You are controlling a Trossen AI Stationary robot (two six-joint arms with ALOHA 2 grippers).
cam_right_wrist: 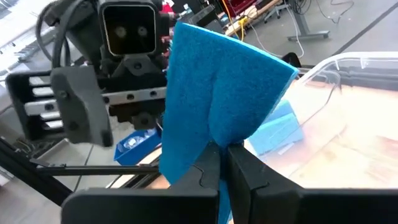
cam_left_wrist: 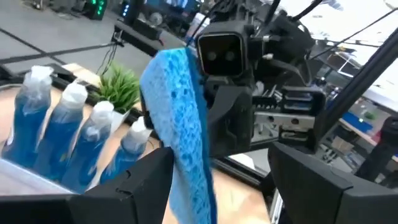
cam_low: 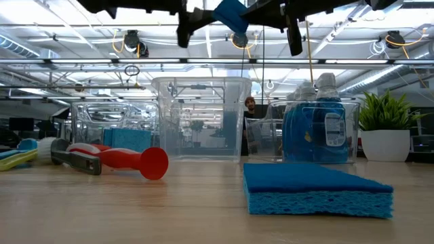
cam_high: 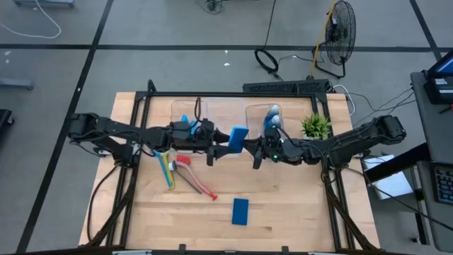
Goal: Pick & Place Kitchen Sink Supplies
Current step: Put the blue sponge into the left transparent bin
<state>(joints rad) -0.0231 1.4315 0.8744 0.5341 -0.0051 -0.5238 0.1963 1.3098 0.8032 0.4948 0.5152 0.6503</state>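
A flat blue sponge (cam_high: 239, 137) hangs in the air above the table's middle, between both grippers. My right gripper (cam_right_wrist: 224, 155) comes from the right and is shut on it. My left gripper (cam_left_wrist: 221, 158) faces it from the left, open, and the sponge (cam_left_wrist: 180, 118) stands between its fingers, close to one of them. A second sponge (cam_high: 241, 211) lies flat near the table's near edge. The red brush (cam_high: 195, 177) and the yellow-green brush (cam_high: 168, 170) lie on the table under my left arm. Several blue-and-white bottles (cam_high: 272, 117) stand in the right clear bin. My right gripper pinches the sponge between its two fingers at the edge nearest to it (cam_right_wrist: 214, 134), coming level from the table's right. The sponge stands on edge, lifted clear, and creases in at the pinch. My left gripper: whether its finger (cam_left_wrist: 143, 180) touches the sponge, I cannot tell.
Three clear bins (cam_low: 200, 118) stand at the far side; the left one holds blue sponges (cam_low: 125, 139). A small potted plant (cam_high: 316, 126) stands right of the bottle bin. Bare wood lies around the near sponge (cam_low: 315, 188).
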